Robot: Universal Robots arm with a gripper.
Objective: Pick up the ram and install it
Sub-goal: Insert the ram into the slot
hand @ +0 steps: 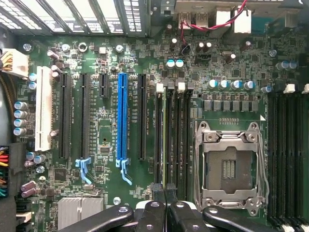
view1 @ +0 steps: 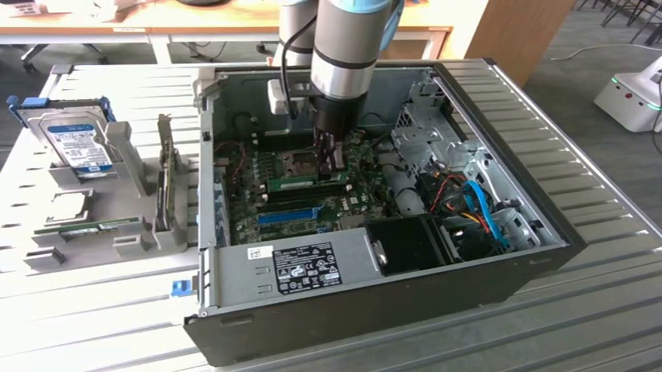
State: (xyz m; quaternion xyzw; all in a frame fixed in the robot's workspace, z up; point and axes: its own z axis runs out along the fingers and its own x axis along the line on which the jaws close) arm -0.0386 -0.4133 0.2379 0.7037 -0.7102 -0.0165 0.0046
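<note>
**Gripper** [view1: 331,167] [hand: 165,189]: on the arm reaching down into the open computer case [view1: 538,256]. The fingertips [hand: 158,191] are pinched close together on the top edge of the ram.

**Ram** [view1: 294,184] [hand: 165,137]: a thin green stick standing on edge in the bank of memory slots near the middle of the motherboard [view1: 310,221] [hand: 101,58]. It lies between the processor socket [view1: 302,161] [hand: 229,164] and the blue slot [view1: 287,214] [hand: 121,116]. In the wrist view it is seen edge-on, in line with one slot. Whether it is pressed fully home cannot be told.

**Computer case**: dark, lying on its side with the panel off, on the ribbed metal tabletop [view1: 610,310]. It takes up the middle and the side at the exterior view's right. The power supply [view1: 300,267], silver with a label, sits at the case's near edge.

**White slot** [hand: 43,108]: on the motherboard, beyond the blue slot from the ram, with black slots between them.

**Gray rack** [view1: 124,248]: on the tabletop beside the case, along the edge at the exterior view's left. It carries:
- a hard drive [view1: 77,143] with a blue label at its far end;
- an expansion card [view1: 163,178] standing on edge on the side nearest the case;
- a second green stick [view1: 91,228] lying at its near end.
</note>
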